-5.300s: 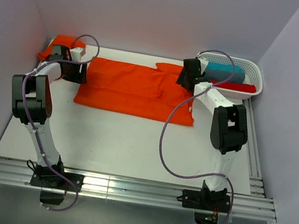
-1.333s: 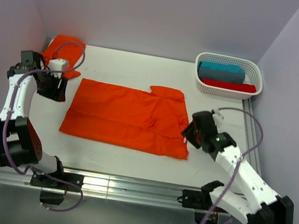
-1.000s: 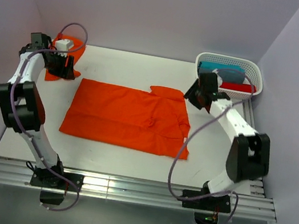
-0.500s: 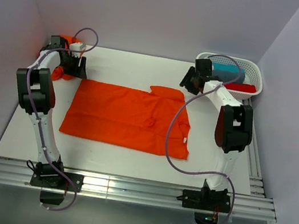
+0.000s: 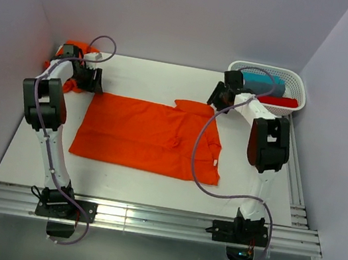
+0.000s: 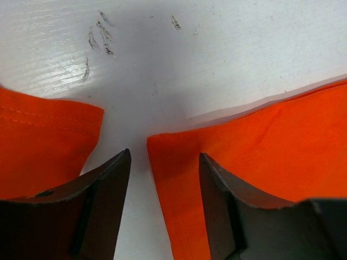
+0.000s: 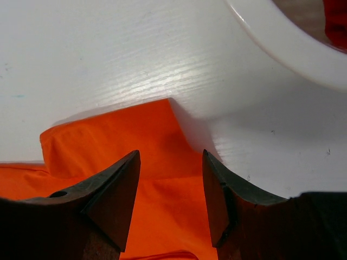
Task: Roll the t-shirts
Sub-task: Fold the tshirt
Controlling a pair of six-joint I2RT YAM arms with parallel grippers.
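Note:
One orange t-shirt lies spread flat mid-table. My left gripper sits at its far left corner, open; in the left wrist view that gripper straddles the shirt's corner, fabric under the right finger. A second t-shirt is bunched in the far left corner, its hem just left of the jaws. My right gripper is open over the flat shirt's far right sleeve, fingers either side of it in the right wrist view.
A white lattice basket stands at the far right corner with teal and red cloth inside. Its rim curves just beyond my right gripper. The purple walls close in on the left, back and right.
Both arms came down a little at the shirt's far edge: the left gripper over the flat shirt's far left corner, and the right gripper over the sleeve.

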